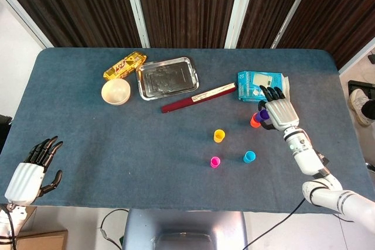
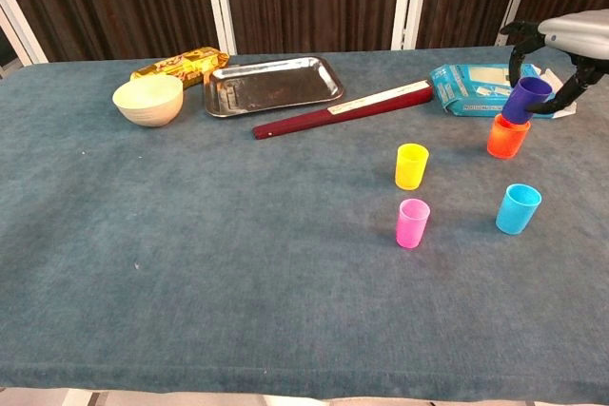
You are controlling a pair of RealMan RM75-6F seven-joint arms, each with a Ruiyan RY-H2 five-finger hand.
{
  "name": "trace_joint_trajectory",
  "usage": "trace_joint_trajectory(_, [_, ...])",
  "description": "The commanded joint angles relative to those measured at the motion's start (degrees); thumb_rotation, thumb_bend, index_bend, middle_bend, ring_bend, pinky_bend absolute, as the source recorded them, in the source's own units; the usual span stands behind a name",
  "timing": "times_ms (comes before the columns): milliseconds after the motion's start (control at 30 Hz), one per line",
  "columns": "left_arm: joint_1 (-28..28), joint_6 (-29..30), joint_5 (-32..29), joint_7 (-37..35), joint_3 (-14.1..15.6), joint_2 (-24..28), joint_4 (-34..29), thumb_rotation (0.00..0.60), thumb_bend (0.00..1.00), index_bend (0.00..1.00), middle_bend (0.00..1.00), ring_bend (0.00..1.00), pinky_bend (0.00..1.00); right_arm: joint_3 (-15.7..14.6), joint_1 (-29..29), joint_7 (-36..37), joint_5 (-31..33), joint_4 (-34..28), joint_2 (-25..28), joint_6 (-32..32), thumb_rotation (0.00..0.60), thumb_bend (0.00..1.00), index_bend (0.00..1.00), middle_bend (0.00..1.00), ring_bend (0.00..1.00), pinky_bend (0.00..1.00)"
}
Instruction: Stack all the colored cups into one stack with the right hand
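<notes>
My right hand (image 1: 279, 112) (image 2: 561, 40) holds the purple cup (image 2: 525, 99) (image 1: 263, 114) tilted, just above the mouth of the orange cup (image 2: 506, 137) (image 1: 255, 120) on the table's right side. The yellow cup (image 1: 219, 136) (image 2: 411, 165), the pink cup (image 1: 215, 161) (image 2: 412, 222) and the blue cup (image 1: 249, 156) (image 2: 518, 208) stand apart, upright on the cloth. My left hand (image 1: 32, 171) hangs open over the table's near left corner, holding nothing.
A light-blue box (image 1: 260, 85) (image 2: 483, 88) lies just behind the right hand. A dark-red flat bar (image 1: 198, 98), a metal tray (image 1: 167, 78), a cream bowl (image 1: 116, 92) and a yellow snack pack (image 1: 125, 65) lie across the far side.
</notes>
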Motion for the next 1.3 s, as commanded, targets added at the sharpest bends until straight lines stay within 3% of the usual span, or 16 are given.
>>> trace_joint_trajectory(33, [0.02,0.04,-0.03,-0.11,-0.01,0.02,-0.02,0.600,0.47,0.00,0.00,0.00,0.12,-0.36,0.59,-1.06,0.89,0.86,-0.77,-1.16,0.600,0.41,0.60,0.01,0.00,0.00])
trace_joint_trajectory(167, [-0.03,-0.04,-0.16,-0.15,-0.07,0.05,-0.04,0.600,0.47,0.00,0.00,0.00,0.12,-0.90,1.07,-3.43,1.99,0.99,-1.24,-1.98,0.600,0.41,0.51,0.01,0.00,0.00])
trace_joint_trajectory(333, [-0.17,-0.30,-0.28,-0.22,-0.11,-0.01,0.13,0.600,0.47,0.00,0.00,0.00,0.12,-1.06,0.95,-4.45,2.93,0.20,-0.95,-1.68,0.600,0.41,0.24,0.00,0.00,0.00])
trace_joint_trajectory(500, [-0.14,-0.19,-0.36,-0.49,-0.15,0.07,0.15,0.600,0.47,0.00,0.00,0.00,0.12,-2.12,-0.80,-4.19,0.80,-4.97,2.08,1.74,0.600,0.41,0.12,0.00,0.00,0.00])
trace_joint_trajectory(667, [-0.06,0.00,-0.19,-0.31,-0.05,0.04,0.06,0.600,0.47,0.00,0.00,0.00,0.12,-8.17,-5.60,-0.88,-10.85,-18.86,9.55,9.85,0.600,0.41,0.13,0.00,0.00,0.00])
trace_joint_trajectory(867, [-0.09,-0.07,0.21,0.07,0.21,-0.03,-0.20,0.600,0.47,0.00,0.00,0.00,0.12,-12.82,-7.45,-1.71,-16.74,-23.80,11.76,11.21,0.600,0.41,0.15,0.00,0.00,0.00])
trace_joint_trajectory(1167, [-0.01,0.35,0.22,-0.21,0.08,0.02,-0.13,0.600,0.47,0.00,0.00,0.00,0.12,-10.14,-5.56,-0.64,-16.03,-20.92,7.79,10.49,0.600,0.41,0.22,0.00,0.00,0.00])
trace_joint_trajectory(1200, [-0.03,0.25,0.10,-0.26,0.04,0.01,-0.07,0.600,0.47,0.00,0.00,0.00,0.12,-9.13,-4.81,0.06,-15.30,-20.57,7.10,9.89,0.600,0.41,0.24,0.00,0.00,0.00])
trace_joint_trajectory(1233, [-0.17,-0.28,-0.27,0.10,-0.03,-0.06,0.06,0.600,0.47,0.00,0.00,0.00,0.12,-5.70,-1.73,0.65,-11.74,-18.80,4.66,6.32,0.600,0.41,0.25,0.00,0.00,0.00])
trace_joint_trajectory(1300, [-0.24,-0.45,-0.41,0.48,-0.09,-0.12,-0.05,0.600,0.47,0.00,0.00,0.00,0.12,-3.56,1.43,-1.41,-7.52,-15.89,1.84,1.34,0.600,0.41,0.25,0.00,0.00,0.00])
